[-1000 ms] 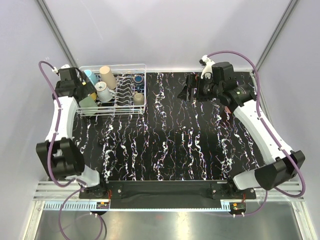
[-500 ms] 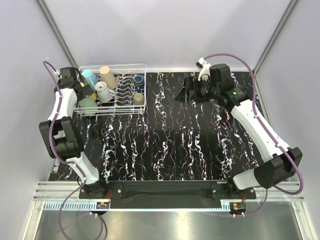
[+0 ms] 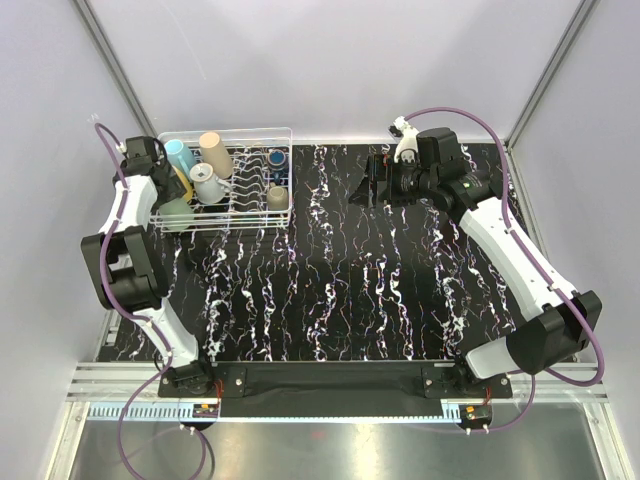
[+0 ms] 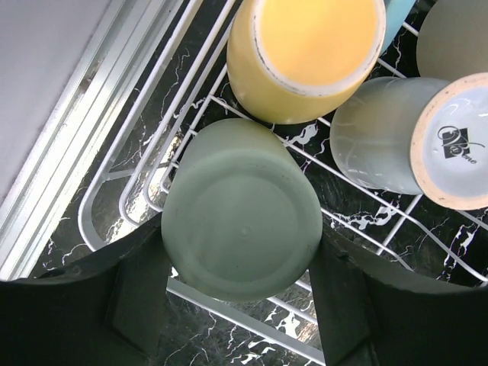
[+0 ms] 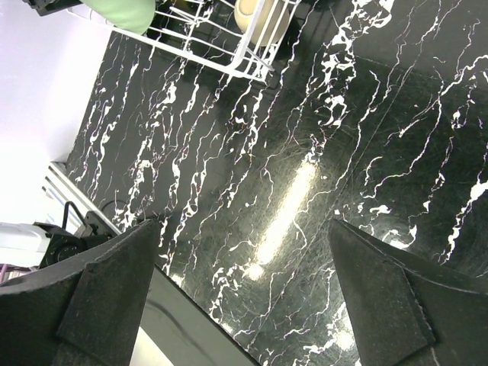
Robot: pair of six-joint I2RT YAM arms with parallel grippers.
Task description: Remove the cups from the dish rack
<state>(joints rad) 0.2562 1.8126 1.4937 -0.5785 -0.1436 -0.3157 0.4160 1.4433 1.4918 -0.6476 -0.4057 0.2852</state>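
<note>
We see the left gripper (image 4: pixel 242 305) closed on the base of a green handleless tumbler (image 4: pixel 241 221). It lies beside a yellow mug (image 4: pixel 305 53) in the white wire dish rack (image 3: pixel 289 175) at the far left corner of the black marbled table (image 3: pixel 350 290). The right gripper (image 5: pixel 244 290) hangs spread above the table's far edge.

The right claw (image 5: pixel 242 229) is seen spread wide above the black marbled desk (image 5: pixel 320 137), with the dish rack (image 5: pixel 255 72) and a cream cup (image 5: pixel 255 17) framed at the top.
</note>
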